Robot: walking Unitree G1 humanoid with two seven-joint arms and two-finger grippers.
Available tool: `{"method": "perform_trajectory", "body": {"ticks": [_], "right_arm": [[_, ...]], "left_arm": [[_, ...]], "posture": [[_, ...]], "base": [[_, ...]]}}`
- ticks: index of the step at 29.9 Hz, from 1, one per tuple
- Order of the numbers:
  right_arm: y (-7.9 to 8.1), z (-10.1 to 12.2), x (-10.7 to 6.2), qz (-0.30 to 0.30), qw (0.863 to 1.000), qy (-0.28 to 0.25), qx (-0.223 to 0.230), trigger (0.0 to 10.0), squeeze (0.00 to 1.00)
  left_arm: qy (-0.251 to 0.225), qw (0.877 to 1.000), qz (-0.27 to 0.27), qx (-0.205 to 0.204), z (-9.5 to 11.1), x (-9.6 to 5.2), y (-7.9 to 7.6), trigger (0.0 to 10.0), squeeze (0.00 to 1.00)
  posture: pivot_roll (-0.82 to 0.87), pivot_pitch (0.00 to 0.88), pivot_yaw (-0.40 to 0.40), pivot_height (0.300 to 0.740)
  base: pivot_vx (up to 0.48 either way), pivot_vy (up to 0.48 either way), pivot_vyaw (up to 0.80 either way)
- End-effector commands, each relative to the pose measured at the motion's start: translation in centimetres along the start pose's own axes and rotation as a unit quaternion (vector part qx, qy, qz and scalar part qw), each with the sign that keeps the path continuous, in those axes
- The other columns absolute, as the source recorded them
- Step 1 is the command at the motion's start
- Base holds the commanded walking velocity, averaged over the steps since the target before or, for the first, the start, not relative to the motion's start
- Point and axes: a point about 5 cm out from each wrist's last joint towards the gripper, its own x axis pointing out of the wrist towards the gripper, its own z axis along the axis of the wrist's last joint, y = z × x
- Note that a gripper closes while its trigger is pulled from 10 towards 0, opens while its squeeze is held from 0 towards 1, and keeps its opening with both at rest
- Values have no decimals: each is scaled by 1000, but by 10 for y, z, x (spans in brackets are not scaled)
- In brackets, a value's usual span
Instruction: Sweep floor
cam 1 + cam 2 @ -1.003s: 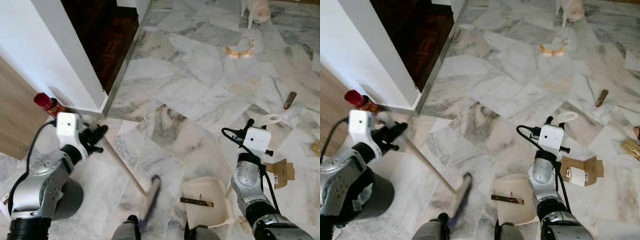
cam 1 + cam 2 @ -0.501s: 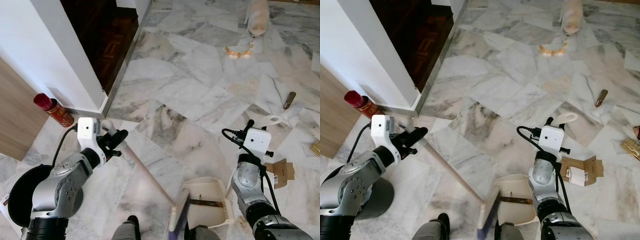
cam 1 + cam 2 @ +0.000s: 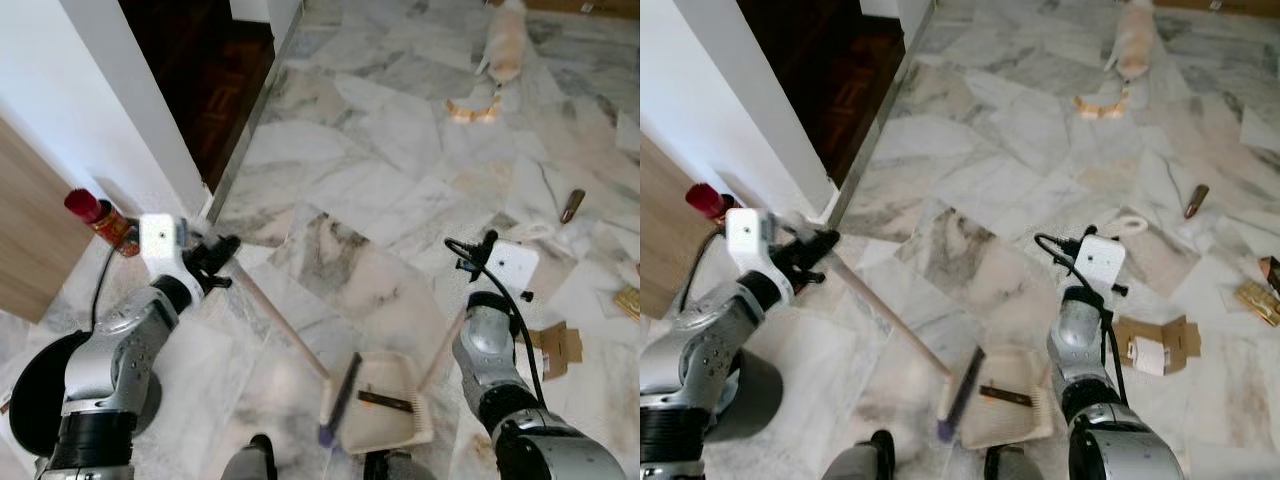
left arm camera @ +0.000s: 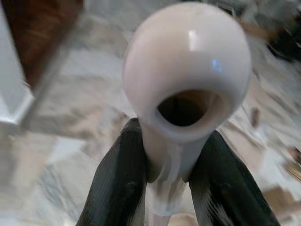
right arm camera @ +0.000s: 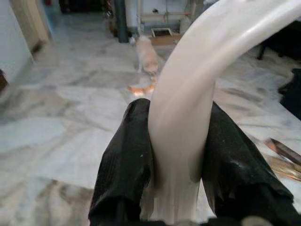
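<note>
Now: left end effector [image 4: 164,188] pinches the top of the broom handle [image 3: 275,320], both black fingers [image 4: 117,183] pressed against the pale shaft just under its rounded end cap. From that grip the handle slants down and away to the broom head [image 3: 338,400], which rests at the open lip of the dustpan [image 3: 385,410] on the marble floor [image 3: 380,170].

Right end effector [image 5: 176,179] is clamped on the dustpan's pale handle [image 3: 440,350]; the pan sits low and inward of it, tipped a little.

Dustpan contents: one dark, thin strip [image 3: 383,400] lying across the tray. Nothing else can be made out in it.

Beyond the right end effector: torn cardboard [image 3: 555,345], a brown stick-like scrap [image 3: 571,205], and further out orange pieces [image 3: 472,110] beside a pale animal [image 3: 503,40]. Beside the left end effector, a red-capped bottle [image 3: 100,220] stands by the wall.

Risks, as judged: the pan is tilted, so lifting it further could spill the strip back out. A wide swing of the long handle could knock the bottle. The animal may wander into the sweep path.
</note>
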Motion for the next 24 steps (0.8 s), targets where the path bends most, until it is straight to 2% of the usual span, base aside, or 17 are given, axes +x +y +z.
{"method": "perform_trajectory", "body": {"ticks": [1, 12, 14, 19, 21, 22, 24], "right_arm": [[7, 4, 3, 17, 1000, -3, 3, 10000, 0], [16, 7, 5, 39, 999, 10, 17, 10000, 0], [21, 4, 2, 48, 998, 20, 33, 10000, 0], [31, 2, -2, 54, 996, 36, 55, 10000, 0], [40, 4, -3, 59, 995, 44, 71, 10000, 0], [51, 9, -2, 76, 993, 47, 82, 10000, 0], [58, 13, 0, 87, 991, 48, 92, 10000, 0]], "left_arm": [[-29, 999, 31, 20, 9, -5, 12, 10000, 0], [-63, 990, 115, 56, 9, -13, 33, 10000, 0], [-85, 981, 156, 78, 14, -23, 40, 10000, 0], [-98, 972, 188, 103, 17, -31, 51, 10000, 0], [-106, 966, 208, 112, 19, -36, 57, 10000, 0], [-114, 956, 241, 120, 21, -42, 65, 10000, 0], [-119, 951, 259, 121, 22, -45, 70, 10000, 0]], "posture": [[303, 94, -21, 740], [348, 2, -94, 740], [382, 0, -98, 740], [417, 0, -108, 740], [438, 0, -121, 740], [458, 0, -131, 740], [460, 0, -133, 740]], "base": [[0, 0, 0], [0, 0, 0], [0, 0, 0], [0, 0, 0], [0, 0, 0], [0, 0, 0], [0, 0, 0]]}}
